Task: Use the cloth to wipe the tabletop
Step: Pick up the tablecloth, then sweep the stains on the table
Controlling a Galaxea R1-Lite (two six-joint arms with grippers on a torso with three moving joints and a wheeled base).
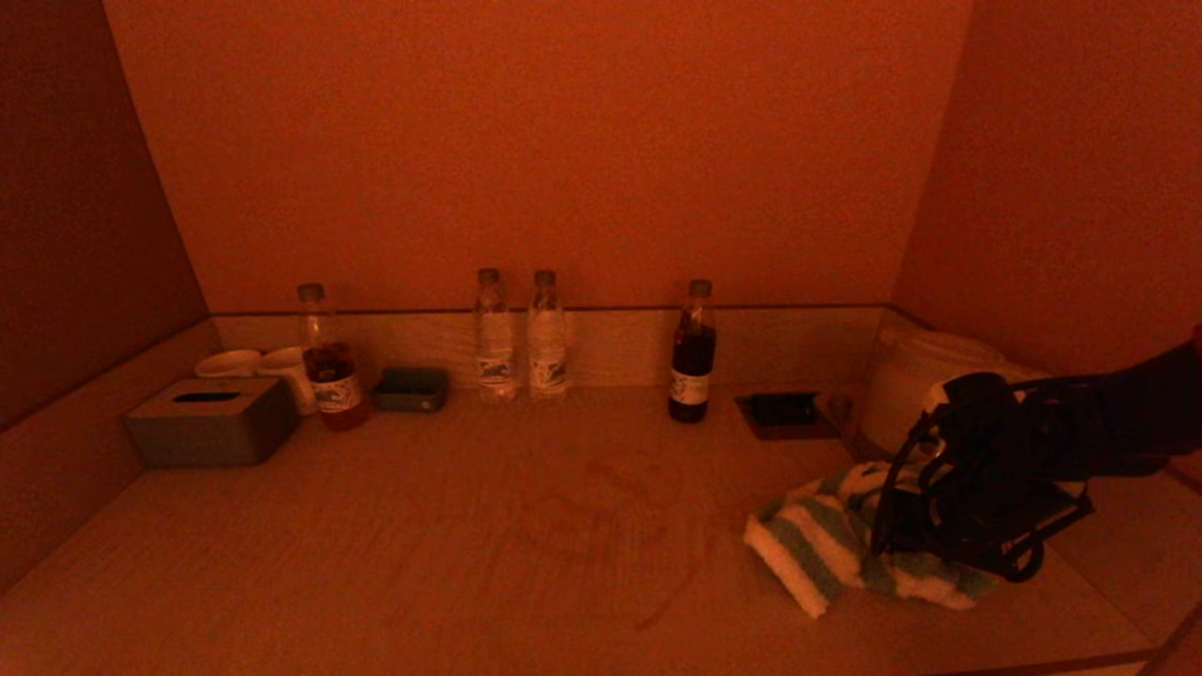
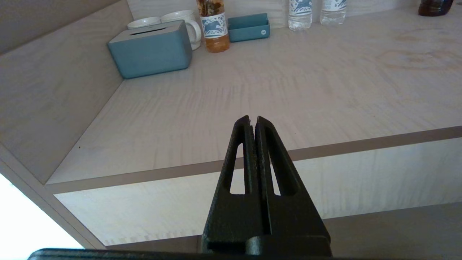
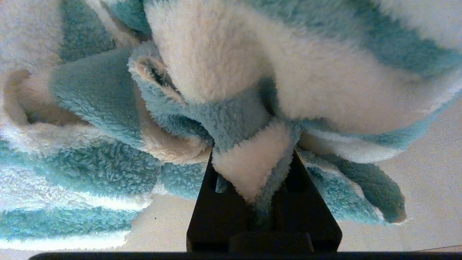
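A fluffy cloth (image 1: 826, 545) with teal and white stripes lies bunched on the right part of the pale wooden tabletop (image 1: 423, 563). My right gripper (image 1: 901, 526) is down on it and shut on a fold of the cloth (image 3: 249, 166); the cloth fills the right wrist view. A faint reddish stain (image 1: 601, 526) marks the tabletop's middle, left of the cloth. My left gripper (image 2: 252, 120) is shut and empty, held in front of the table's front edge at the left; it does not show in the head view.
Along the back wall stand a tissue box (image 1: 211, 422), two cups (image 1: 258, 366), an amber bottle (image 1: 329, 361), a small tray (image 1: 411, 388), two water bottles (image 1: 518, 338) and a dark bottle (image 1: 693, 355). A white cooker (image 1: 925, 385) stands at the back right.
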